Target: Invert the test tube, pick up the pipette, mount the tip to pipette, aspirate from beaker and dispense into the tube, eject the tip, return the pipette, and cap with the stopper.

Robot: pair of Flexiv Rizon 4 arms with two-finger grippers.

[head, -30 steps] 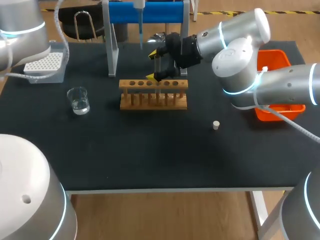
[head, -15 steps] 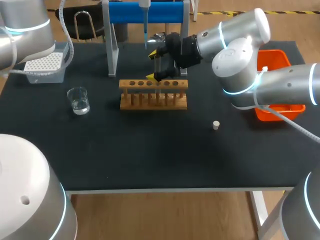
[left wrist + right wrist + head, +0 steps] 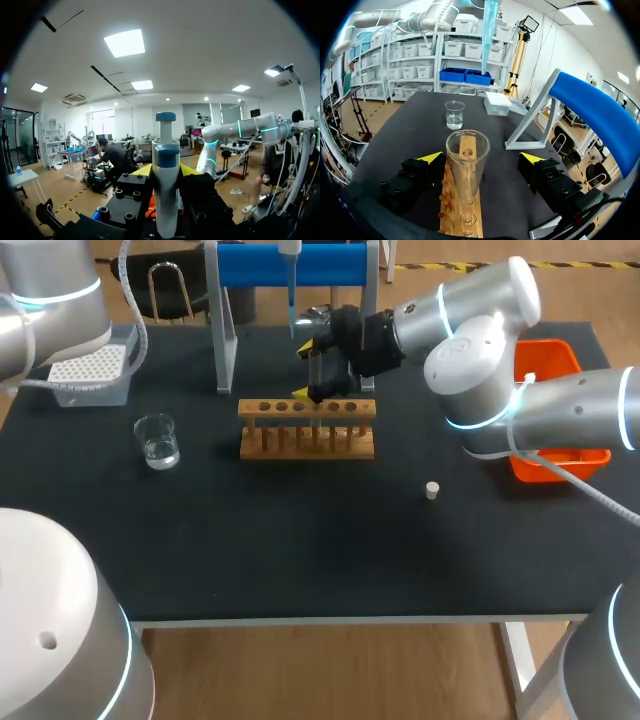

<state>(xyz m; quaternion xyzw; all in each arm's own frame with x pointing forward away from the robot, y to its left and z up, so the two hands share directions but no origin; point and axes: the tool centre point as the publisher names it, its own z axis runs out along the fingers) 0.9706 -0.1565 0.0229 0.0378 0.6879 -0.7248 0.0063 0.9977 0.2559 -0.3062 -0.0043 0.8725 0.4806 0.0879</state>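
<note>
— Drifting toward the rack, is it, that pipette (image 3: 289, 252)?
— Yes, then it halts. Over the past second it slides a little to the right across the blue stand (image 3: 330, 264), and my left arm (image 3: 50, 290) shifts with it. In the last half second nothing moves.
— Who has it?
— My left gripper (image 3: 166, 172), fingers pinched on the pipette's body from both sides. A pale blue tip (image 3: 489, 30) sits on its end.
— And the test tube (image 3: 467, 170)?
— Upright in the wooden rack (image 3: 307, 430), mouth up. It stands between the fingers of my right gripper (image 3: 481, 157), which are spread and clear of the glass.
— So which step?
— Dispensing, I judge. The tip hangs above and beyond the tube, not yet over its mouth, so a short sideways move and a descent remain. Whether it carries liquid I cannot tell.
— The rest?
— The beaker (image 3: 157, 440) sits well left of the rack with water in it. The stopper (image 3: 432, 490) lies alone on the table to the right, not yet used.
</note>
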